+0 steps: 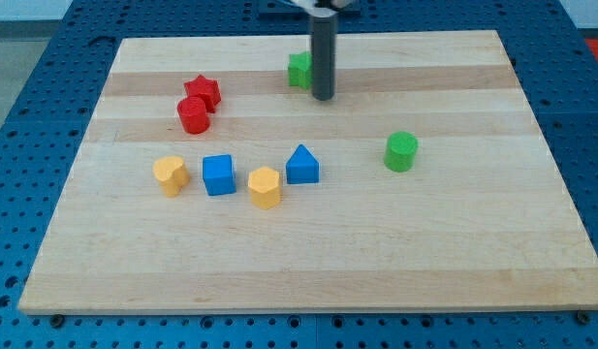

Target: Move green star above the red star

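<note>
The green star (299,70) lies near the view's top centre, partly hidden behind my rod. My tip (323,97) rests on the board just right of and slightly below the green star, close to or touching it. The red star (204,91) lies to the view's left of the green star, with a red cylinder (193,115) touching it just below.
A green cylinder (401,152) stands at the right of centre. A yellow block (170,175), a blue cube (218,174), a yellow hexagonal block (265,187) and a blue triangular block (301,165) form a row across the wooden board (424,252).
</note>
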